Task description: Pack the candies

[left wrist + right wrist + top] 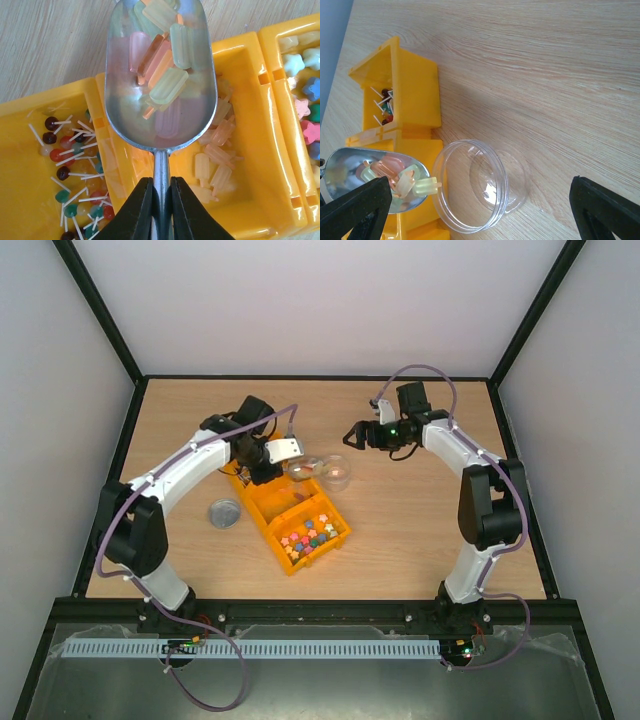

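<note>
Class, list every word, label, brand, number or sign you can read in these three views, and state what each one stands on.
None: no text can be read in any view.
yellow tray: plain plastic, no label.
metal scoop: bare metal, no stamp visible.
candies: no print on them.
clear jar: no sticker or print.
left arm and right arm: any marking is too small to read.

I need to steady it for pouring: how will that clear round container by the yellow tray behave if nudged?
The clear container looks thin-walled and empty, so it is probably light and would slide or tip on the smooth table. Its round, glossy wall may slip when squeezed.
</note>
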Robot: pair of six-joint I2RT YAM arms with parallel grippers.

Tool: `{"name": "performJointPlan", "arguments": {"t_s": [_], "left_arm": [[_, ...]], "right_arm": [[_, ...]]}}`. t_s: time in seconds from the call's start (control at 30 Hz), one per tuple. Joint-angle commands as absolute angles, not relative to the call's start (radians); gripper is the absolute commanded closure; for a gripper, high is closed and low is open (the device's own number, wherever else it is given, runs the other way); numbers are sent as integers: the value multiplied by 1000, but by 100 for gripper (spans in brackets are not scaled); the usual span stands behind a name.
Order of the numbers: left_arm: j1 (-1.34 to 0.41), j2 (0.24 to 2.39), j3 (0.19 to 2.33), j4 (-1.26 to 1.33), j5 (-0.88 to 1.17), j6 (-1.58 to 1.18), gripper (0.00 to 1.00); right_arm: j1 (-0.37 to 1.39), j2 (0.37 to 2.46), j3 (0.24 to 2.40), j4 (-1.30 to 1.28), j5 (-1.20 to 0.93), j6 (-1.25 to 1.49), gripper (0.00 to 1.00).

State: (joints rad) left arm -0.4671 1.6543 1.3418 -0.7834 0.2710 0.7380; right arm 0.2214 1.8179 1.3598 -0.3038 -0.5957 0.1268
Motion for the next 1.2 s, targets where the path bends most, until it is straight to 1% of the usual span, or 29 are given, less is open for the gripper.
{"name": "performJointPlan", "arguments": {"t_s": [0.0, 1.17], "left_arm": [[-487, 1678, 1396, -853, 257, 756, 98], [-575, 1823, 1646, -1025, 84, 797, 98]], "right_arm": [[215, 1823, 1343, -296, -611, 143, 1], [209, 1850, 1331, -240, -628, 167, 1]]}}
